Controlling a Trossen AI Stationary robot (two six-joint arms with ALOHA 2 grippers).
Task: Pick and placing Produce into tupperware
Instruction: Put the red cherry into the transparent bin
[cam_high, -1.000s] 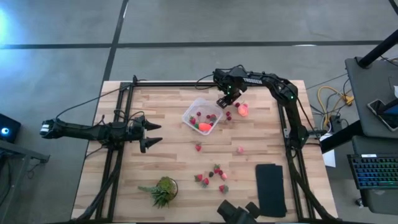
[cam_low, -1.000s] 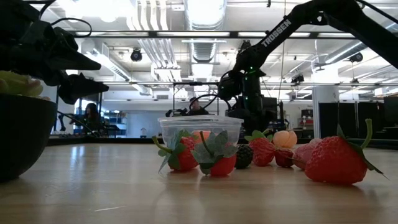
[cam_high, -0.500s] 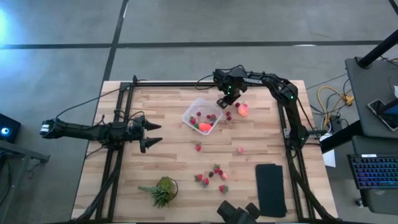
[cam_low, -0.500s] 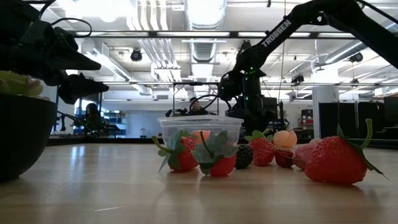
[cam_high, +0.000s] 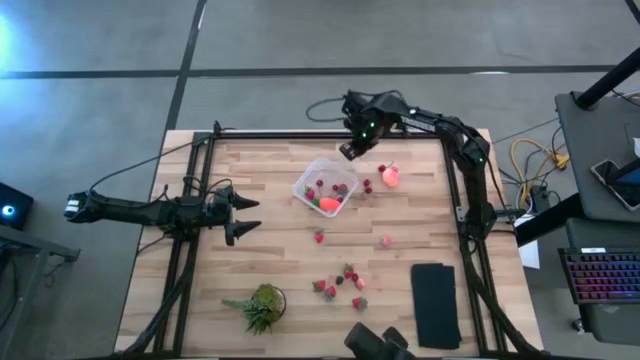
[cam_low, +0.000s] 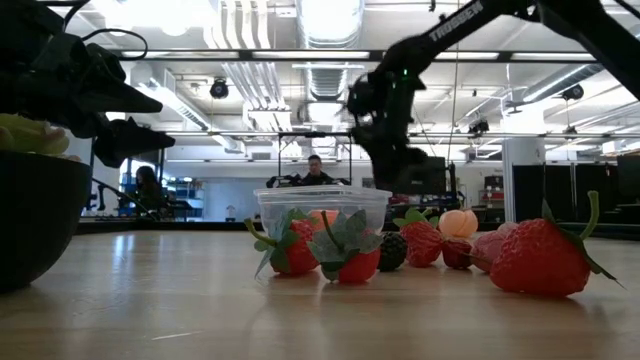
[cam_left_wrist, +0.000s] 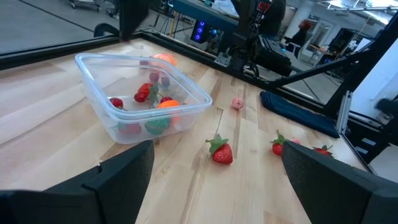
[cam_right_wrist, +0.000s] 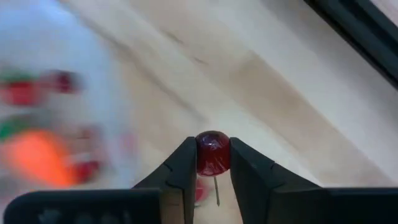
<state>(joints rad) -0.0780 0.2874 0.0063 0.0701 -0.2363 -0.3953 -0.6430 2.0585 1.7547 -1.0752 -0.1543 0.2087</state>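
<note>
Since 1 s ago the right gripper (cam_high: 347, 151) went up off the table and slid back, away from the round pink-orange fruit (cam_high: 390, 177), w/ its fingers (cam_right_wrist: 183, 167) squeezed shut on a small dark-red cherry-like ball (cam_right_wrist: 212, 152).

Clear tub (cam_high: 326, 186) sits just below and in front of that gripper. It holds an orange carrot piece (cam_high: 328, 204) and a few red berries. More strawberries (cam_high: 349, 273) lie well apart, far from both tools.

Left gripper (cam_high: 243, 215) waits off to the tub's side, fingers wide apart, nothing in it.

My guess: ball is light, smooth, round, so it could slip. It has a thin stem (cam_right_wrist: 217, 189) hanging down. Best hold is across the fat middle, as now, not by the stem.
</note>
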